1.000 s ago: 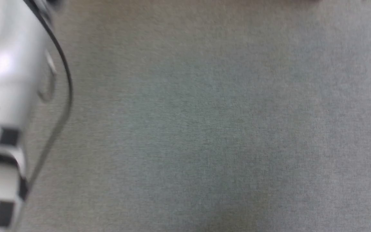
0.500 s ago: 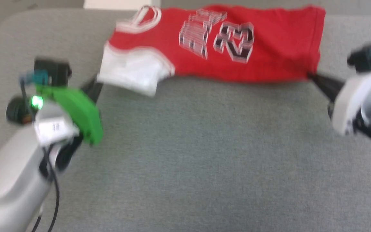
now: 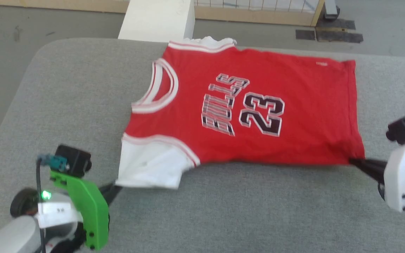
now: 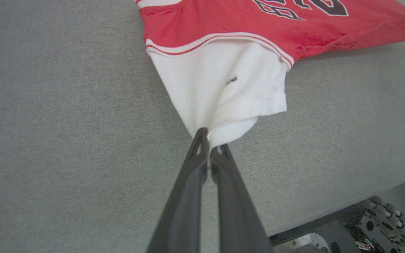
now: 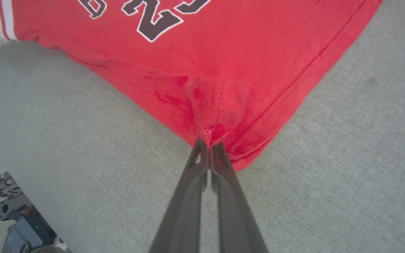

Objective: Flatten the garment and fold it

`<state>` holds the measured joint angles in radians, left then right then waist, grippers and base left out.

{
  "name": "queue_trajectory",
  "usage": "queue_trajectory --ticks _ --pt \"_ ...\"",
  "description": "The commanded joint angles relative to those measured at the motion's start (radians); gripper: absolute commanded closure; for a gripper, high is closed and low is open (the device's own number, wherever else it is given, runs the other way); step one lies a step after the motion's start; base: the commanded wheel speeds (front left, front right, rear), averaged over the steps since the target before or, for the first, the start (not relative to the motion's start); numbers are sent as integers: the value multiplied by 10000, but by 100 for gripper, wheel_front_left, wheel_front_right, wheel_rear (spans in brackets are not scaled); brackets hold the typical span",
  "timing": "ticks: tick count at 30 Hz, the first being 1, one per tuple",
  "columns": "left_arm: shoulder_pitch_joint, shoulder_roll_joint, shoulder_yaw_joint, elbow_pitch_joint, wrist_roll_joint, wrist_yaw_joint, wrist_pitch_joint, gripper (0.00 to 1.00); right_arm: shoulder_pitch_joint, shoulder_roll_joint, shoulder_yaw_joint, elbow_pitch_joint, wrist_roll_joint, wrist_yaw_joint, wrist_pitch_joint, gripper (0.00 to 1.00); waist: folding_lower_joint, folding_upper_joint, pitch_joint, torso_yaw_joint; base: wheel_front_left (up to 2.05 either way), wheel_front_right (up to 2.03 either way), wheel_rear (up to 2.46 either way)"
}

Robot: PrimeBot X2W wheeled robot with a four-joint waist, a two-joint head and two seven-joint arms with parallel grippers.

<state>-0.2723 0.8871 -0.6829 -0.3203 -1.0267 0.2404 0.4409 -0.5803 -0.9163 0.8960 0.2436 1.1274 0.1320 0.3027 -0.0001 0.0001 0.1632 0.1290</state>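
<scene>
Head view has the garment lying print side up on the grey surface. Its collar-to-hem axis runs crosswise, from the left gripper toward the right gripper. Both grippers are clamped shut on cloth. The left one pinches the outer corner of the near sleeve, and the right one pinches the near hem corner.

The whole body of the garment lies ahead of the 2 sets of fingertips, on the side away from the robot, so each arm holds the corner nearest to it. Behind the grippers, toward the robot, the surface is bare and offers room to draw the cloth back.

Ahead, the far sleeve sits right at the surface's far edge, just short of a white block. That sleeve looks bunched or tucked under, though the blur makes this uncertain. There is little room forward, so any fold would likely have to stop short of that edge.
</scene>
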Motion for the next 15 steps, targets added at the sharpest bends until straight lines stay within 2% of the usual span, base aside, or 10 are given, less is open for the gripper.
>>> queue_trajectory --ticks 1,7,15 --pt "304 189 -45 -216 -136 105 137 100 353 -191 -19 -243 174 -13 215 100 1 -1 -203 54 0 0 0" --pt "1120 585 -389 -856 -769 157 763 100 1278 -895 -122 -895 713 -13 1077 100 1 -1 -553 17 0 0 0" --pt "1863 987 -853 -1432 -1345 131 1458 100 2227 -1328 -543 -1276 1180 -13 1686 100 1 -1 -785 -58 0 0 0"
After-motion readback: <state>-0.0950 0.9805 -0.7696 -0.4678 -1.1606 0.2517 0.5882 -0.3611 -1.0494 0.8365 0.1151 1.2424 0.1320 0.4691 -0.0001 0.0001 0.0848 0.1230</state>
